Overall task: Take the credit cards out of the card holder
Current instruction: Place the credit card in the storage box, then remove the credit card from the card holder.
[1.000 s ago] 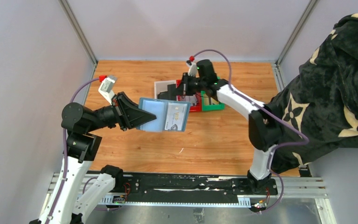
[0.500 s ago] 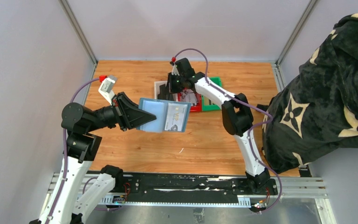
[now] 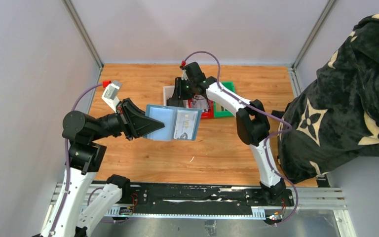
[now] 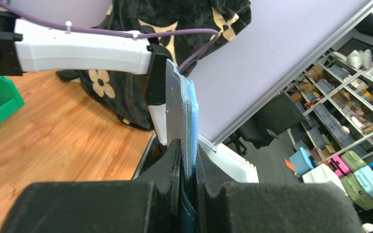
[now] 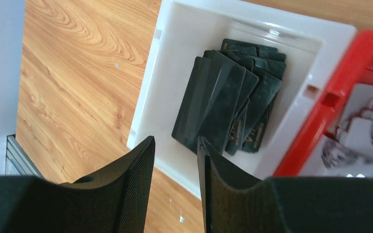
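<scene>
My left gripper (image 3: 147,123) is shut on the left half of the open teal-blue card holder (image 3: 164,120) and holds it in the air above the table. A pale credit card (image 3: 186,123) with faint print sits in the holder's right half. In the left wrist view the holder (image 4: 190,111) stands edge-on between the jaws of the left gripper (image 4: 188,162). My right gripper (image 3: 180,95) hovers over a white tray (image 3: 167,92) at the back. In the right wrist view the right gripper (image 5: 176,145) is open and empty above the tray's near rim.
The white tray (image 5: 175,58) holds several dark cards (image 5: 228,107) with gold print. A red tray (image 5: 342,82) adjoins it, and a green bin (image 3: 225,112) stands beside the red tray (image 3: 206,114). A black flowered cloth (image 3: 345,98) covers the right side.
The right arm moved a little left and down over the white tray, and its gripper began to open. The left arm stayed nearly still with the holder.
</scene>
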Robot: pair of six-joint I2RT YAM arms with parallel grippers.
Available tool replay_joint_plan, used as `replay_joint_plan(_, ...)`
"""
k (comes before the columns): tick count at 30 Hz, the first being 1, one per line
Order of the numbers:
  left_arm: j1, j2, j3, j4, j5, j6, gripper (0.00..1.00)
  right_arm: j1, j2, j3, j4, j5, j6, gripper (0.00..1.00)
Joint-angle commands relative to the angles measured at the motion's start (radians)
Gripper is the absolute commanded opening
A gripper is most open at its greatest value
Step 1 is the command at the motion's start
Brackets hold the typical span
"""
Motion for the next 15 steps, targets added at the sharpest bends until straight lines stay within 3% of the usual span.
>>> replay_joint_plan(1,-0.006,-0.010,0.034,0.019,0.003,-0.003,0.00,0.023,-0.170,-0.065,-0.023,0.102,-0.035,0.43)
replay_joint_plan(7,-0.006,-0.013,0.039,0.020,-0.001,0.004,0.00,0.022,-0.461,-0.305,0.055,0.105,-0.060,0.54)
replay_joint_plan(9,-0.006,-0.015,0.040,0.019,-0.024,0.022,0.00,0.021,-0.579,-0.402,0.060,0.118,-0.057,0.63)
replay_joint_plan(11,-0.006,-0.023,0.045,0.005,-0.059,0.054,0.00,0.021,-0.728,-0.511,0.073,0.121,-0.046,0.66)
replay_joint_plan(15,-0.006,-0.028,0.042,0.011,-0.125,0.075,0.00,0.008,-0.991,-0.830,0.268,0.046,0.035,0.68)
